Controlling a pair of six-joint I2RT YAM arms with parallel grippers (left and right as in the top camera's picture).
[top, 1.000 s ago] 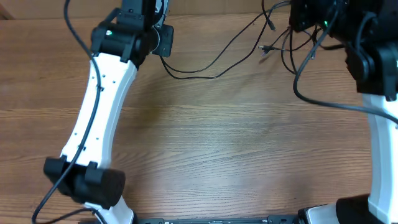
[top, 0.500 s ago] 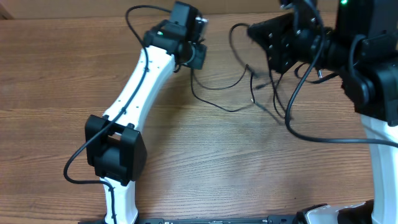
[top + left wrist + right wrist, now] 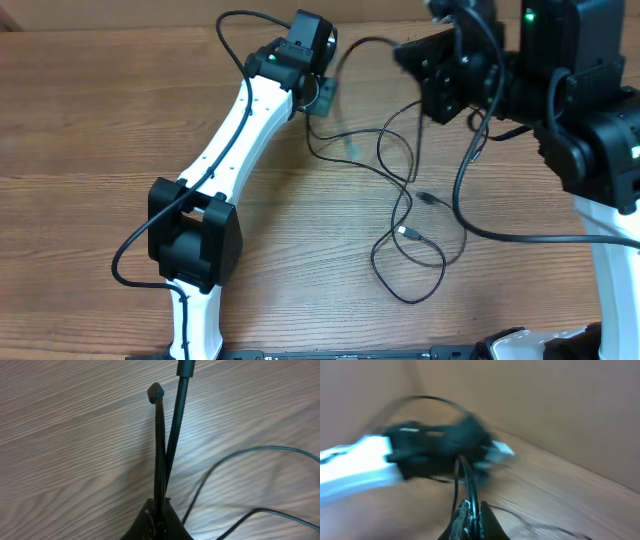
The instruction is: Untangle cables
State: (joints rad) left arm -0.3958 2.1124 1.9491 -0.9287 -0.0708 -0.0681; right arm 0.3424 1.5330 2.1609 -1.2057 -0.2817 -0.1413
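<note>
Looked straight down on the counter point(image 3: 300, 250) from overhead; peered close from each wrist, left onto wood, right toward left arm point(image 3: 350, 467)

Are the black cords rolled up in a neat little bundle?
No, the cables sprawl in loose, crossing loops over the table.
</note>
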